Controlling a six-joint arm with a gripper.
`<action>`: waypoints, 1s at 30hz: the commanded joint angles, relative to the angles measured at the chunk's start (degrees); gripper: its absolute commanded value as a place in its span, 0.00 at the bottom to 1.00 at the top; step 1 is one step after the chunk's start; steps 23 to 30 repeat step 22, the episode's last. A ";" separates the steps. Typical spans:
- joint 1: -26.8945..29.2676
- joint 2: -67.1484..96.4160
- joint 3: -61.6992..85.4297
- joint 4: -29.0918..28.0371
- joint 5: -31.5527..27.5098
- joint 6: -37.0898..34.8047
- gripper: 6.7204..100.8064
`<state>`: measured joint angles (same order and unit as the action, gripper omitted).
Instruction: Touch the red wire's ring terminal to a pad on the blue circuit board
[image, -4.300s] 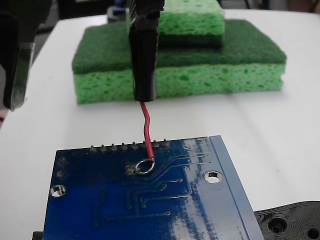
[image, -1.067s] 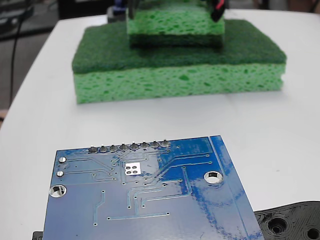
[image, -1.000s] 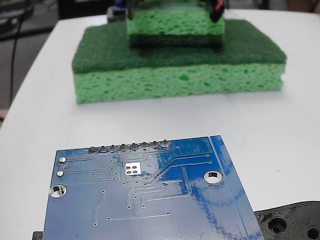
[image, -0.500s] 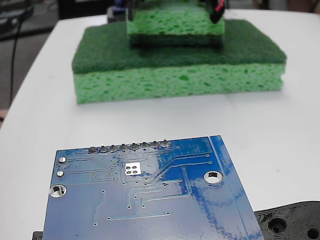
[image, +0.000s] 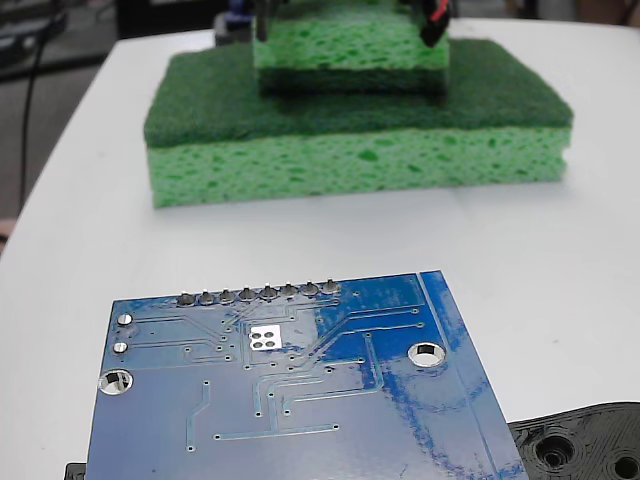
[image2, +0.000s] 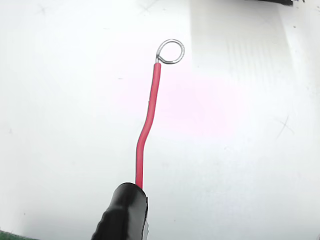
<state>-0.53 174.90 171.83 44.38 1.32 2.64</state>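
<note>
Lower half of the fixed view: board (image: 300, 390), glossy blue, lying flat on the white table (image: 560, 240), its near edge cut off by the bottom of the frame.
Pad: small bright silver square (image: 265, 337) with four dark dots, left of the board's centre, just below the pin row.
Pins: a row of grey solder pins (image: 258, 294) along the board's far edge.
Mounting holes: one silver-rimmed hole (image: 428, 353) toward the right of the board, another (image: 115, 380) at its left edge.
Black part: plastic piece with holes (image: 590, 445) at the lower right corner, beside the board.
Sponges: a large green sponge (image: 360, 140) across the upper frame, a smaller one (image: 350, 50) stacked on top of it, well apart from the board.
Wire: in the wrist view, a thin red wire (image2: 148, 120), slightly bent, rising from the bottom centre toward the upper middle, over bare white table.
Ring: silver loop (image2: 170, 51) at the wire's top end, upper centre of the wrist view; no board shows beneath it.
Finger: one black finger (image2: 122, 212) at the bottom of the wrist view, the wire emerging from its tip.
Claw: only that one finger shows, so I cannot tell whether the claw is apart or together; the wire stands out from it.
</note>
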 joint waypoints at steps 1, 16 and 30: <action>0.00 0.09 -0.26 -0.09 0.00 0.00 0.99; 0.00 0.09 -0.26 -0.09 -1.23 -0.88 0.99; 0.00 0.09 -0.26 -0.09 -0.18 -0.09 0.99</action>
